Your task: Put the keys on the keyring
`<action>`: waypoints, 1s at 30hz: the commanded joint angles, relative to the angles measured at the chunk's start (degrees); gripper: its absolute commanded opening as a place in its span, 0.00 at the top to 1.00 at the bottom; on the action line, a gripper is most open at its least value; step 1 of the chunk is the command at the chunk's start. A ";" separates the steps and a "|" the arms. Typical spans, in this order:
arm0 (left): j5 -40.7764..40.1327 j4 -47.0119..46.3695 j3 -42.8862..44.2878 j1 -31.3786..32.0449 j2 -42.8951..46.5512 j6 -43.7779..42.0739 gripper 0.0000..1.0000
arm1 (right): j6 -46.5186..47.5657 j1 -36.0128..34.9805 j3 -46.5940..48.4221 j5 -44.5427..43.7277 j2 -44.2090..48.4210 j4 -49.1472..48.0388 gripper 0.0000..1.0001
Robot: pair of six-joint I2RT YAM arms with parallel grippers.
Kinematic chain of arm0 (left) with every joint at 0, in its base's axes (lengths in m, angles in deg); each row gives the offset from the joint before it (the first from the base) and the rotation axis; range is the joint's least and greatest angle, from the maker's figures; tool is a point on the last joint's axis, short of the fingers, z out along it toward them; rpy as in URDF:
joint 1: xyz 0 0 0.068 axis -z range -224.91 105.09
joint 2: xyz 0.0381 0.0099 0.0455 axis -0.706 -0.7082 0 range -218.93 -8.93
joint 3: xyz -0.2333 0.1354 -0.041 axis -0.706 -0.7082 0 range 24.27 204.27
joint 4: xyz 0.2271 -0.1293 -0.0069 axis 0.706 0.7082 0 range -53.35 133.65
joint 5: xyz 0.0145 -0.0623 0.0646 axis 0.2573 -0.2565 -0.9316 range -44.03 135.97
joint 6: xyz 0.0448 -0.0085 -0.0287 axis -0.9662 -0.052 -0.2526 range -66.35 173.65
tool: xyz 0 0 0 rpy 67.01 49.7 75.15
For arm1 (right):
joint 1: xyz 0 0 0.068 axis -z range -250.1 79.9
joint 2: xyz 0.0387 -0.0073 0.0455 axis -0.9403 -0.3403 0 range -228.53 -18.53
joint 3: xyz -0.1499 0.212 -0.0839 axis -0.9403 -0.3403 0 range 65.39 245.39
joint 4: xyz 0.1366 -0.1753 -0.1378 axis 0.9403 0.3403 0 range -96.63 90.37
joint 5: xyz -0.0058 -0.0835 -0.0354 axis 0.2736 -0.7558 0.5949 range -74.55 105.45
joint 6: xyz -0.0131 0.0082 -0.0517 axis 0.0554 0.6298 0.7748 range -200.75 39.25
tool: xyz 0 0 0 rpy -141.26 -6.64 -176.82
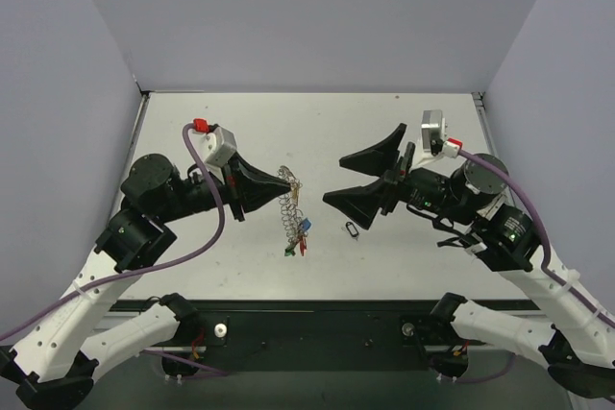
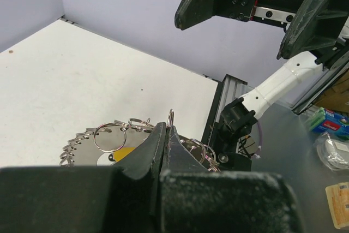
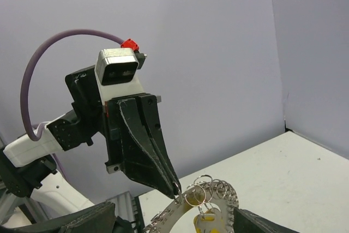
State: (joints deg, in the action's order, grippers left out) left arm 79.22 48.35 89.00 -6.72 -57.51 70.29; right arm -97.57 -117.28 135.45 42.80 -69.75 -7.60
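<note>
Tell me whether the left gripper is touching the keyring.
Touching. In the right wrist view the left gripper is closed, its tips pinching the ribbed rim of the keyring, with no gap between them.

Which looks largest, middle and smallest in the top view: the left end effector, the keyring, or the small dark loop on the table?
Largest to smallest:
1. the left end effector, clearly largest
2. the keyring
3. the small dark loop, smallest
</note>
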 commanded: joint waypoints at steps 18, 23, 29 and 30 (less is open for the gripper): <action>-15.50 11.49 0.22 -0.66 -1.78 -3.46 1.00 | -8.85 17.47 -13.29 -11.07 -14.77 10.44 0.02; -14.45 14.92 -0.65 -5.57 -3.63 -2.50 1.00 | -8.58 16.42 -11.09 -20.13 -24.16 23.18 0.11; -9.62 13.08 -2.85 -11.38 -2.40 -0.83 1.00 | -11.82 9.04 -13.55 -32.35 -31.73 27.60 0.22; -9.35 13.08 -3.03 -11.65 -2.31 -0.74 1.00 | -12.44 8.60 -13.55 -33.41 -32.70 27.69 0.29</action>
State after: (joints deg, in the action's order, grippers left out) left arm 66.50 65.00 85.57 -16.62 -61.62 68.30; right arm -106.92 -105.35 122.05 18.85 -99.82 14.76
